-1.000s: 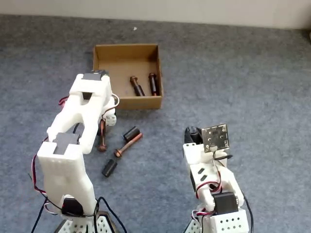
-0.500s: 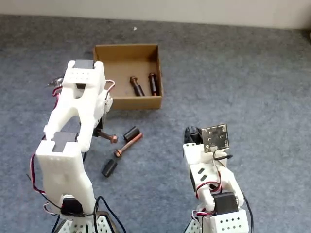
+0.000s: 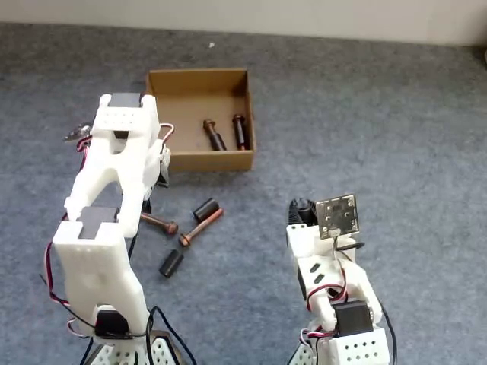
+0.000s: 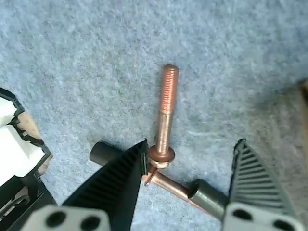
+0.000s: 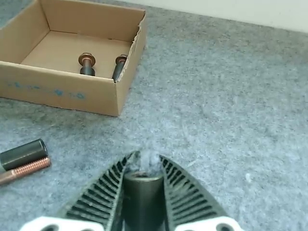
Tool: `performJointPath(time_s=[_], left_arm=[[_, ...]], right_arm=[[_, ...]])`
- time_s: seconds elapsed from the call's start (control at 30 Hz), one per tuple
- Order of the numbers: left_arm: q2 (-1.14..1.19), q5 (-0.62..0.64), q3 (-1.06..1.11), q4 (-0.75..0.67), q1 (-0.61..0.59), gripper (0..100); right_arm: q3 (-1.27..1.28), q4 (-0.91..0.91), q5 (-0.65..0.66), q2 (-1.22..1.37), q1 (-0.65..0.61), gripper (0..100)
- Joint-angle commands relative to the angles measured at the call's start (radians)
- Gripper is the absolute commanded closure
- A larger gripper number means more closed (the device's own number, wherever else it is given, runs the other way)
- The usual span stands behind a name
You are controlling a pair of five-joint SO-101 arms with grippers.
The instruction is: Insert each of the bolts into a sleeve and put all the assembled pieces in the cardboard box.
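Left wrist view puts your left end effector wide open and empty over a copper bolt lying on the surface, stiff, smooth, likely to roll, so pinch its shank below the flange, while the right end effector clamps a sleeve.

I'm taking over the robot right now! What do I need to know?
Left gripper: open, over the first bolt, which lies on the carpet.
Right gripper: shut on a sleeve.
On the carpet: second bolt beside a second sleeve; third sleeve lies apart.
Done: two assembled pieces are in the box.
Left: put both bolts into sleeves, then box them.
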Motion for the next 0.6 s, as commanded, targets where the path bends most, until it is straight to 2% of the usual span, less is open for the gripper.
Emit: performJointPath(time_s=[0.0, 0.1, 0.27, 0.37, 0.47, 0.57], left_arm=[[-0.019, -0.003, -0.036, 0.021, -0.015, 71], [-0.022, -0.149, -0.042, 0.021, -0.015, 71], [-0.077, -0.566, -0.028, 0.023, -0.027, 71], [-0.156, -0.76, -0.018, 0.021, -0.047, 71], [-0.219, -1.028, -0.018, 0.015, -0.056, 77], [-0.242, -1.286, -0.024, 0.015, -0.064, 87]], right_arm=[[0.001, -0.039, -0.009, -0.013, 0.005, 99.3], [0.001, -0.039, -0.009, -0.013, 0.005, 99.3], [0.001, -0.039, -0.006, -0.013, 0.005, 99.3], [0.001, -0.039, -0.005, -0.013, 0.005, 99.3], [0.001, -0.039, -0.005, -0.013, 0.005, 99.3], [0.001, -0.039, -0.005, -0.013, 0.005, 99.3]])
